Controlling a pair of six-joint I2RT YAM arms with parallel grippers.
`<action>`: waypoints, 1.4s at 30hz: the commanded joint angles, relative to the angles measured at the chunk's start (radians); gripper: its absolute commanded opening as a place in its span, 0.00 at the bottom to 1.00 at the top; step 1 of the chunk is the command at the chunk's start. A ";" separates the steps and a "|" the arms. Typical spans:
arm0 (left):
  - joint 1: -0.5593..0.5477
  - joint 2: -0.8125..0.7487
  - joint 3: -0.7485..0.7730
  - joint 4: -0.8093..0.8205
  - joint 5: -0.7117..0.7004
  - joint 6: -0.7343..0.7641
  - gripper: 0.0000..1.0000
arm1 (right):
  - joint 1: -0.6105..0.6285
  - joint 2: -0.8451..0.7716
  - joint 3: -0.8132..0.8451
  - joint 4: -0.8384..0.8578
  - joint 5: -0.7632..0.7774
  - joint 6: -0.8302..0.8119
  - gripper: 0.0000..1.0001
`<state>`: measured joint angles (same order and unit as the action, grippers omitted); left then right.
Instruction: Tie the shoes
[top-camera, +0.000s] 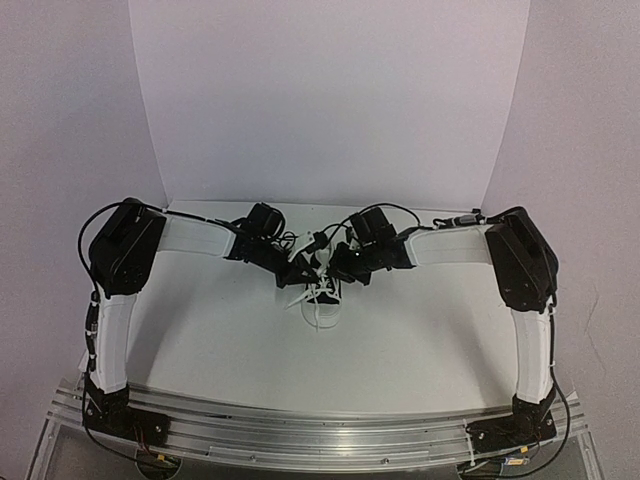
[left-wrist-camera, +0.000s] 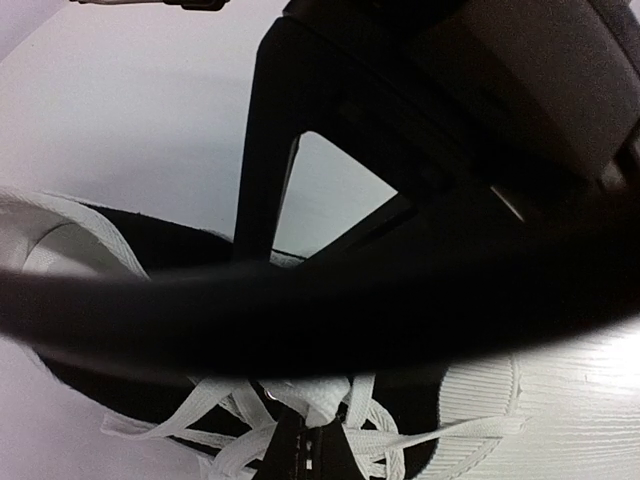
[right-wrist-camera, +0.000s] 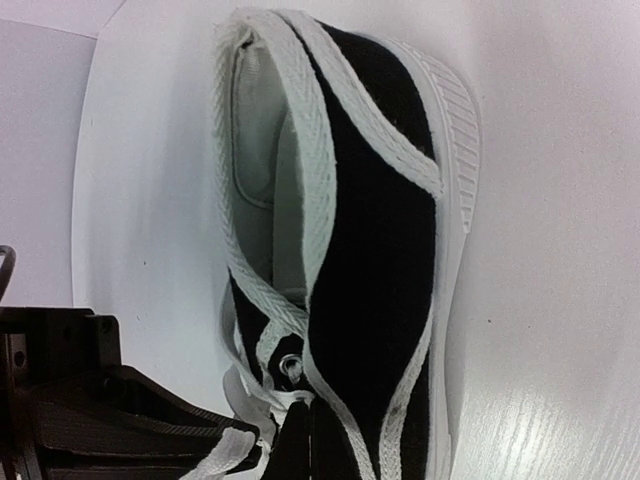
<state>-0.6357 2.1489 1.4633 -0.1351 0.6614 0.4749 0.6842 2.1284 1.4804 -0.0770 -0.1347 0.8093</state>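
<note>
The black canvas sneaker (top-camera: 322, 296) with its white toe cap and sole stands at the table's middle, toe toward the arms. Both grippers meet over its lacing. My left gripper (top-camera: 303, 268) comes in from the left. In the left wrist view it (left-wrist-camera: 312, 425) is shut on a white lace (left-wrist-camera: 309, 398) above the eyelets, with the toe cap (left-wrist-camera: 480, 395) to the right. My right gripper (top-camera: 336, 264) comes in from the right. In the right wrist view it (right-wrist-camera: 309, 415) is shut on a lace (right-wrist-camera: 290, 397) by the top eyelet, beside the sneaker (right-wrist-camera: 380, 250).
White backdrop walls close the table's back and sides. An aluminium rail (top-camera: 320, 430) runs along the near edge. A black cable (left-wrist-camera: 300, 310) crosses the left wrist view, under the right arm's gripper body (left-wrist-camera: 450, 120). The left gripper's body (right-wrist-camera: 100, 410) fills the right wrist view's lower left.
</note>
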 joint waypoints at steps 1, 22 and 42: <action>0.004 0.015 0.056 -0.042 0.027 0.021 0.00 | 0.002 -0.013 0.049 0.010 0.012 -0.036 0.00; 0.007 0.045 0.096 -0.102 -0.007 0.034 0.00 | 0.044 -0.205 -0.107 0.111 -0.054 -0.099 0.00; 0.008 0.021 0.063 -0.132 0.043 0.109 0.00 | 0.046 -0.230 -0.267 0.425 0.091 0.027 0.00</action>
<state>-0.6338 2.1857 1.5299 -0.2296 0.6974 0.5475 0.7254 1.9754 1.2468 0.1940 -0.0898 0.8030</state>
